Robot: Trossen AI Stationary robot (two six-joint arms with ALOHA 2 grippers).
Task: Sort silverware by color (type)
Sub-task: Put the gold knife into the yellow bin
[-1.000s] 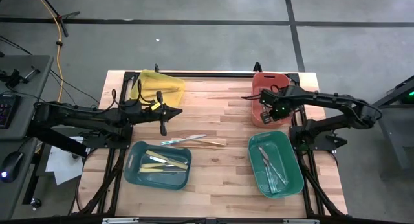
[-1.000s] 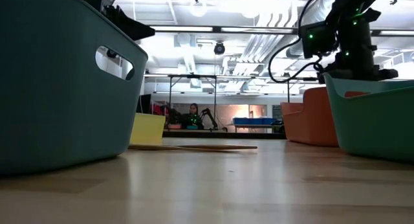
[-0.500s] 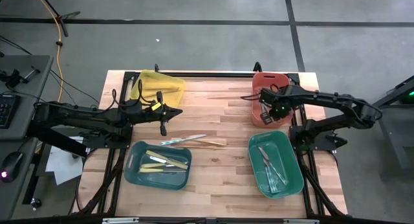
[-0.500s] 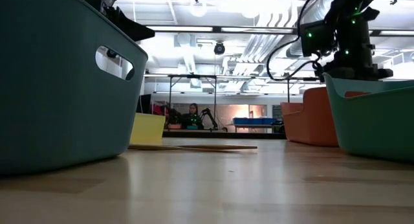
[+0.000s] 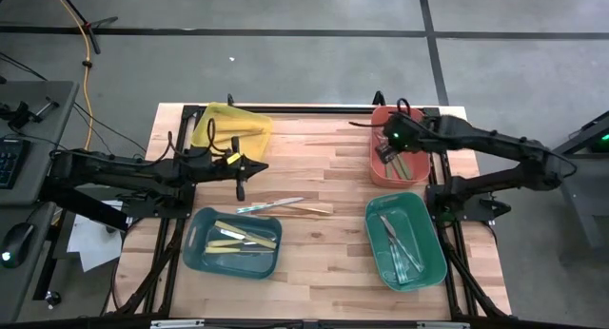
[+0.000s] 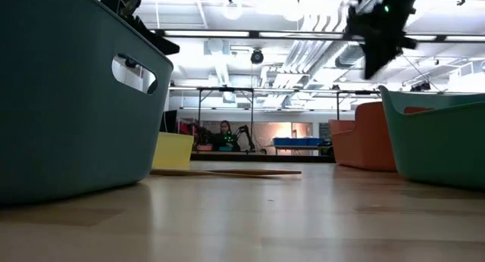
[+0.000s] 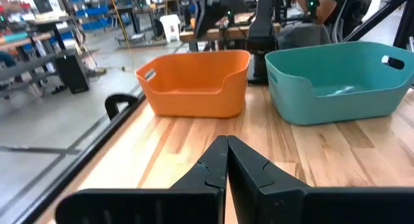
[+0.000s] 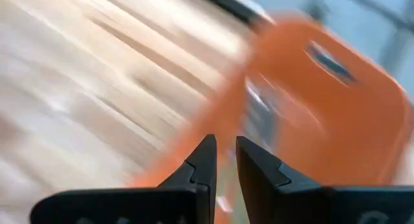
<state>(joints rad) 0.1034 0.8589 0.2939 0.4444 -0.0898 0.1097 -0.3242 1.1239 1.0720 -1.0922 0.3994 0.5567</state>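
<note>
Wooden planks made up the bench (image 5: 324, 262) under me. Two utensils (image 5: 285, 206) lay unsorted at its middle; others sat in the teal bins (image 5: 232, 241), which suggested the sorting was partly done. My right fingers (image 5: 388, 150) hung over the orange bin (image 5: 379, 167), a narrow gap between them, gripping nothing I could see. My left fingers (image 5: 240, 190), closed and empty, waited near the yellow bin (image 5: 231, 125).

You are seeing bare worktop (image 5: 324, 163) lying open between four corner bins; loose silverware (image 5: 285, 207) is blocking the centre near the left teal bin (image 5: 195, 253).
</note>
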